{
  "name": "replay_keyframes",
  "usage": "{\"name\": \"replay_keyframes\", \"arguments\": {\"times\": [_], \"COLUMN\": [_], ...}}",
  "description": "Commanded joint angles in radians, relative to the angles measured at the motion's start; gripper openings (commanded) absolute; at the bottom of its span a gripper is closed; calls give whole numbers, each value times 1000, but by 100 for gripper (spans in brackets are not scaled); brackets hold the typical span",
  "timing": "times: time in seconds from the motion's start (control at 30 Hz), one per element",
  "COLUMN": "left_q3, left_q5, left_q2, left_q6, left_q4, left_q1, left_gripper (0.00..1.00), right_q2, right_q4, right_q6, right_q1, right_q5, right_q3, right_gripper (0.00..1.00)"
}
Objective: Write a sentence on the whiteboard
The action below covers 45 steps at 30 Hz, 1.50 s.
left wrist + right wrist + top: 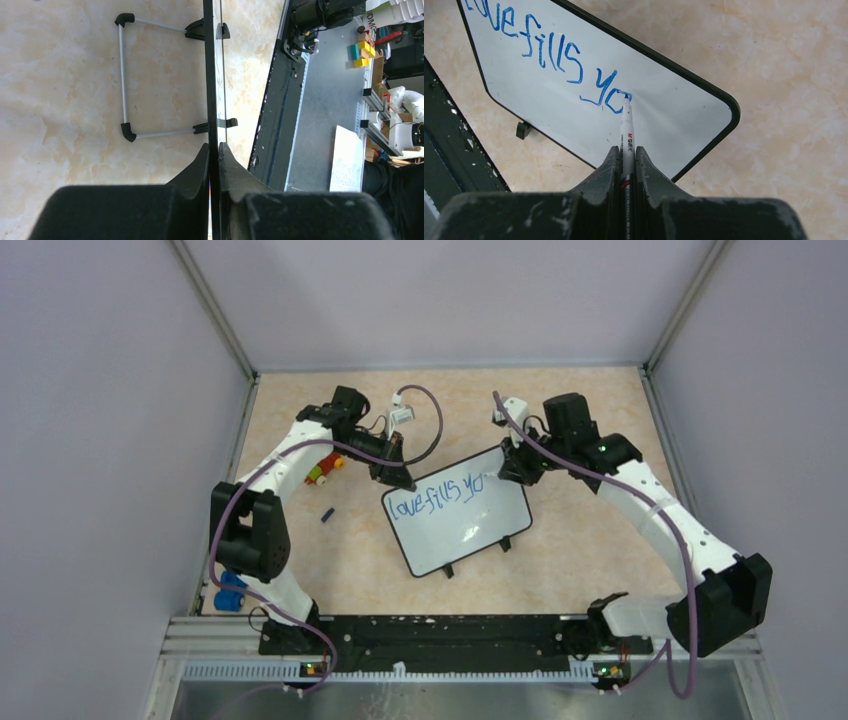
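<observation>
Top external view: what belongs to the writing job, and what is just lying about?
In use: whiteboard, its edge in the left gripper; blue lettering "love fills yo"; marker in the right gripper.
Lying about: small dark-blue piece beside the board; red, yellow and green bits beyond it; blue objects by the left base.

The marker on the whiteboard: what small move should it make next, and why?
Probably move the marker tip on along the line and begin the next letter. The right gripper holds it with its tip on the "o", the writing stops at "love fills yo", and the left gripper clamps the whiteboard.
</observation>
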Motion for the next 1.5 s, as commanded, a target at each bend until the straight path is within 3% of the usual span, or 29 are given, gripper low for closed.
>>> {"name": "replay_keyframes", "arguments": {"times": [0.0, 0.77, 1.47], "left_q3": [11, 17, 23], "left_q5": [34, 36, 39], "left_q2": [-14, -3, 5], "left_q6": [39, 37, 38], "left_q4": [-11, -12, -13], "left_q1": [-13, -12, -13], "left_gripper": [0, 0, 0], "right_q2": [-14, 15, -7], "right_q4": [20, 36, 10], "right_q6": [-6, -22, -49], "right_q1": [-9, -13, -18], "right_q5": [0, 76, 49], "right_q3": [24, 16, -70], "right_gripper": [0, 0, 0]}}
